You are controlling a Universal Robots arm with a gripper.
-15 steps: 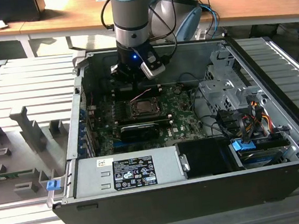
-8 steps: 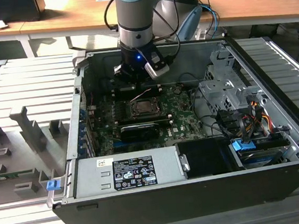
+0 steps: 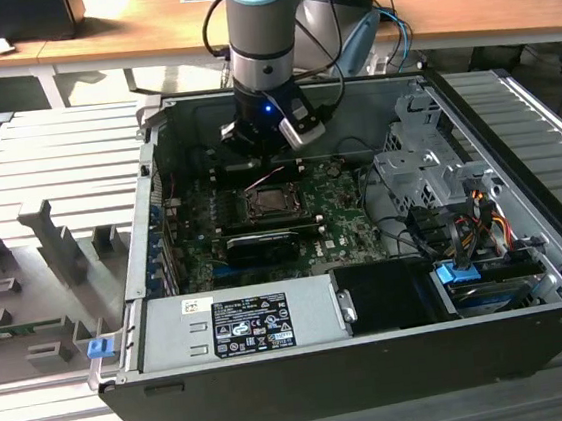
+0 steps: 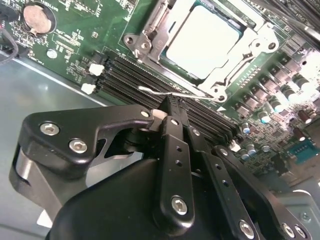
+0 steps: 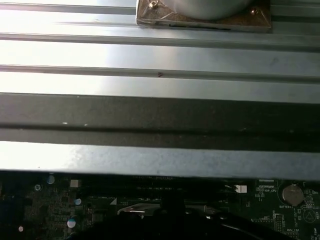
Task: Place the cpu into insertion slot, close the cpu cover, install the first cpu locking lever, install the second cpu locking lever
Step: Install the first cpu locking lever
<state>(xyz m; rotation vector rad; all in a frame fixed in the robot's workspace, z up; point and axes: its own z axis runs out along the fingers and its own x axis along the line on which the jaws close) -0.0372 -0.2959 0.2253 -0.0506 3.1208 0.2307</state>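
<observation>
Down inside the open computer case (image 3: 379, 376), on the ribbed grey tabletop (image 3: 35, 166): claw (image 3: 263, 155) low over the green motherboard (image 3: 348, 229), just on the far side of the insertion slot (image 3: 295, 204) as the exterior view has it. Narrow in the second wrist view, with black fingers (image 4: 172, 150) drawn together and nothing seen between the tips. Right at those tips, a thin silver locking lever (image 4: 150, 90), over the black memory slots (image 4: 125, 75); cannot tell whether touched or merely close. Just past that, the cpu (image 4: 200, 40), pale and flat, seated in the slot, with the cpu cover (image 4: 242, 55) folded down around its edges. Elsewhere on the board, a round coin battery (image 4: 39, 17).
</observation>
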